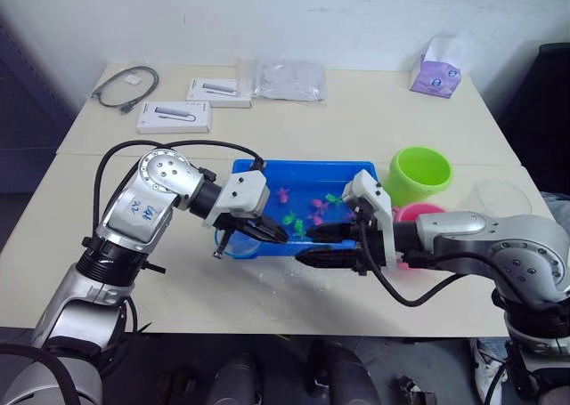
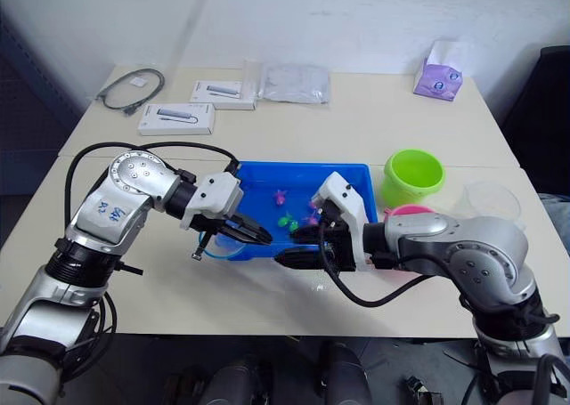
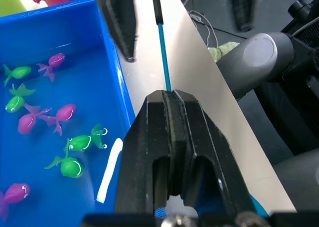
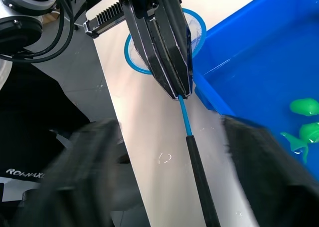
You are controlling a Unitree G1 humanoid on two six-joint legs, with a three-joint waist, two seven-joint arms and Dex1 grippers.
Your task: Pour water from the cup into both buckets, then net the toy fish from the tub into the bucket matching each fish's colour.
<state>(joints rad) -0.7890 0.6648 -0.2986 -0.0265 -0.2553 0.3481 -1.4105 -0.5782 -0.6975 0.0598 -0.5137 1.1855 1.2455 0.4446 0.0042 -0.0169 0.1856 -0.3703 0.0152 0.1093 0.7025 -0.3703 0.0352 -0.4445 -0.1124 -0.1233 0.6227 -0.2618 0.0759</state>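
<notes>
Clamped in the left pincer (image 1: 267, 231), the net (image 4: 167, 40) pointed its handle lengthwise between the right pincer's (image 1: 325, 245) parted fingers, beside the tub (image 1: 267, 169).

A pale beige tabletop (image 1: 374, 120) meets a plain white wall (image 1: 294, 18) at 12 o'clock; dark floor below.

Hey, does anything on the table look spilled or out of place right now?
Yes: water droplets lie on the pale tabletop beside the shallow blue plastic tub, near the net's thin dark handle, so a little seems spilled.
</notes>
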